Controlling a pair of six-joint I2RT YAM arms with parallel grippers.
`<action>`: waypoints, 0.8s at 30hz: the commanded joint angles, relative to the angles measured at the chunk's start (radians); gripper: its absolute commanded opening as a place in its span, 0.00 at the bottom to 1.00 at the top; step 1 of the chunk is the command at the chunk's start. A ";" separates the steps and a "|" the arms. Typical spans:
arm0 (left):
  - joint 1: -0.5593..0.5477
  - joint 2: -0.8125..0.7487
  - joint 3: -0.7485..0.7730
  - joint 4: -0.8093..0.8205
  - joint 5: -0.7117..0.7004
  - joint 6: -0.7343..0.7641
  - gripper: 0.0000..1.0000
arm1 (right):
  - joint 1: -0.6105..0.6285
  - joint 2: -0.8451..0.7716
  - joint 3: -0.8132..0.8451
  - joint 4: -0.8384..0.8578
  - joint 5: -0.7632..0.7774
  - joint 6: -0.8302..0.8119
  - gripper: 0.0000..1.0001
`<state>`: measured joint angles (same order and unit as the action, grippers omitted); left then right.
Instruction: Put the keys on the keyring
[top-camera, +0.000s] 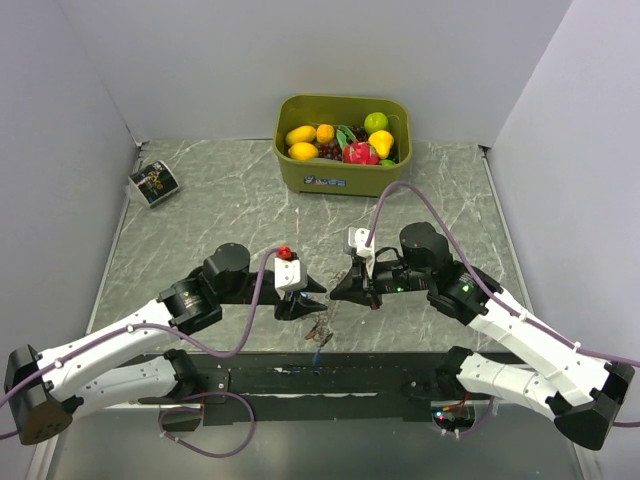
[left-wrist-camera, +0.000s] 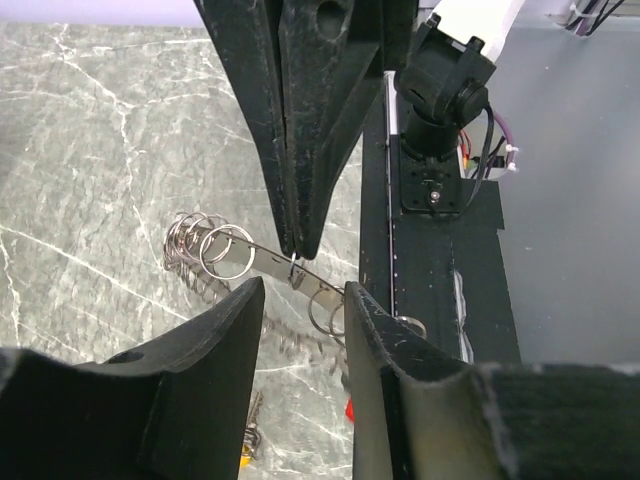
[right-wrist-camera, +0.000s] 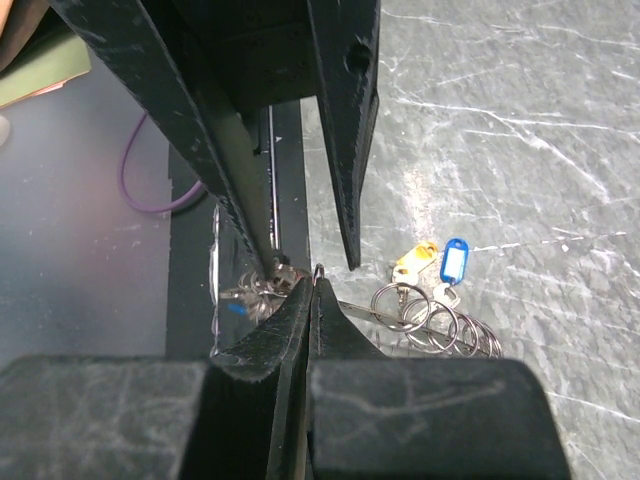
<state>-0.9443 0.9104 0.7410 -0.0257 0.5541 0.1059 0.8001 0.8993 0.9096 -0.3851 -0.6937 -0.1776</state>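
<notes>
Blue key (right-wrist-camera: 455, 262) plain from right wrist, unseen from left

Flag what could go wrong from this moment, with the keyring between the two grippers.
1. The right gripper pinches the thin keyring with only its very tips, so the keyring could slip out.
2. The left gripper is open around the metal bar, close to small rings; closing there may clamp those instead of the keyring itself, or knock it loose.
</notes>
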 joint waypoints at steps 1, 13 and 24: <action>-0.004 0.008 0.038 0.053 0.020 0.015 0.43 | 0.005 -0.013 0.035 0.058 -0.027 -0.008 0.00; -0.004 0.030 0.052 0.058 0.043 0.034 0.13 | 0.007 -0.022 0.025 0.069 -0.030 -0.008 0.00; -0.004 0.013 0.021 0.104 0.044 0.000 0.01 | 0.004 -0.043 0.006 0.109 -0.015 0.021 0.01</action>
<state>-0.9440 0.9459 0.7528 0.0025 0.5747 0.1280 0.8005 0.8948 0.9089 -0.3847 -0.7036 -0.1757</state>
